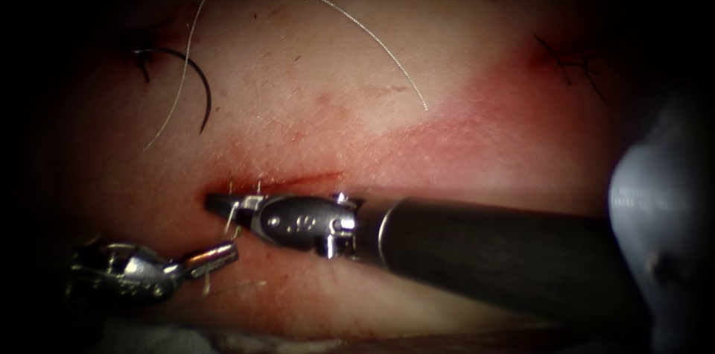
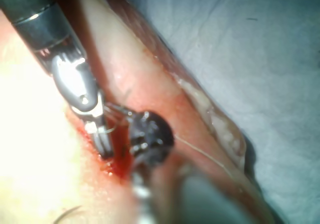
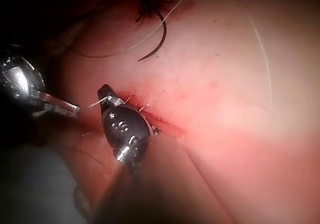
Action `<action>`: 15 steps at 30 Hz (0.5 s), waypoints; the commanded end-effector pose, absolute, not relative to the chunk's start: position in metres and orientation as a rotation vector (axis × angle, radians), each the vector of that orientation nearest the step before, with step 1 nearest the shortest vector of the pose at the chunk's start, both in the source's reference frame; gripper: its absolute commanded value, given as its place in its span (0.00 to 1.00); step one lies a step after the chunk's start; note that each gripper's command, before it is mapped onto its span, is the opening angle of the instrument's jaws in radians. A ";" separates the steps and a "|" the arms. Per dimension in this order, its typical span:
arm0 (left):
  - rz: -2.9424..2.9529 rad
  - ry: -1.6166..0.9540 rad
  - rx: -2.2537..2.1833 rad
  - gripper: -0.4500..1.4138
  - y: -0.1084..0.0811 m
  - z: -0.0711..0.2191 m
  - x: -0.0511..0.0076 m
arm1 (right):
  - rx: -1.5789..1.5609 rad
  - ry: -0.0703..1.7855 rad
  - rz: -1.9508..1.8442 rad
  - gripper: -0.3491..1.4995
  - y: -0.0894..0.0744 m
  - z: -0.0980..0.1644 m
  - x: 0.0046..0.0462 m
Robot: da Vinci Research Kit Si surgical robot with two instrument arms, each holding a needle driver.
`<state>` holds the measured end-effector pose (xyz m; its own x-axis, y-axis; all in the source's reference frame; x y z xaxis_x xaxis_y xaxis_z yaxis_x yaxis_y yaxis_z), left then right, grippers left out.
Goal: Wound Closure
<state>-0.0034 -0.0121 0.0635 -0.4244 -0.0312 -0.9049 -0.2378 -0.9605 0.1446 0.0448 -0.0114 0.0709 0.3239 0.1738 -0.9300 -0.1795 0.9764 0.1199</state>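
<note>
Endoscope view, operator: your right arm's silver needle driver (image 1: 217, 203) enters from the right on a long dark shaft, and its jaws lie together in a narrow point at the left end of the short red cut (image 1: 279, 182) in the pale pink slab of tissue (image 1: 335, 100). A fine pale thread (image 1: 232, 218) runs across those jaws near the tip; whether they clamp it you cannot tell from these pictures. Short pale stitch ends stand up along the cut just beside the tool.

Your left arm's silver needle driver (image 1: 229, 251) sits below and to the left, its jaws drawn together, the tip just beneath the right tool's jaws. Thin pale strands pass close by its tip; a grip on them cannot be confirmed.

Outward, the dark curved needle (image 1: 195, 82) lies free on the tissue surface, well apart from both tools, up and to the left of the cut, held by neither. One end rests by a dark knotted stitch (image 1: 140, 56). A long pale strand crosses the needle, and another arcs over the upper tissue. Red fluid (image 1: 462, 138) stains the tissue to the right of the cut. The right wrist view confirms the needle lying loose beyond the jaws.
</note>
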 end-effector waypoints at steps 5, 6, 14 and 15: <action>2.519 0.412 -1.566 0.00 -0.012 0.065 -0.0002 | 0.028 1.233 0.301 0.94 -0.014 0.067 0.0407; 2.523 0.419 -1.549 0.00 -0.012 0.065 0.0014 | 0.012 1.229 0.316 0.94 -0.015 0.066 0.0382; 2.466 0.404 -1.507 0.25 -0.014 0.069 0.0059 | -0.019 1.196 0.378 0.90 -0.018 0.062 0.0263; 2.453 0.403 -1.495 0.43 -0.014 0.070 0.0059 | -0.030 1.182 0.396 0.90 -0.018 0.062 0.0247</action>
<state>0.0064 -0.0135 0.0706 -0.4469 0.0758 -0.8914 -0.3580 -0.9283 0.1006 0.0242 -0.0169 0.0609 0.3176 0.2801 -0.9059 -0.3167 0.9318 0.1771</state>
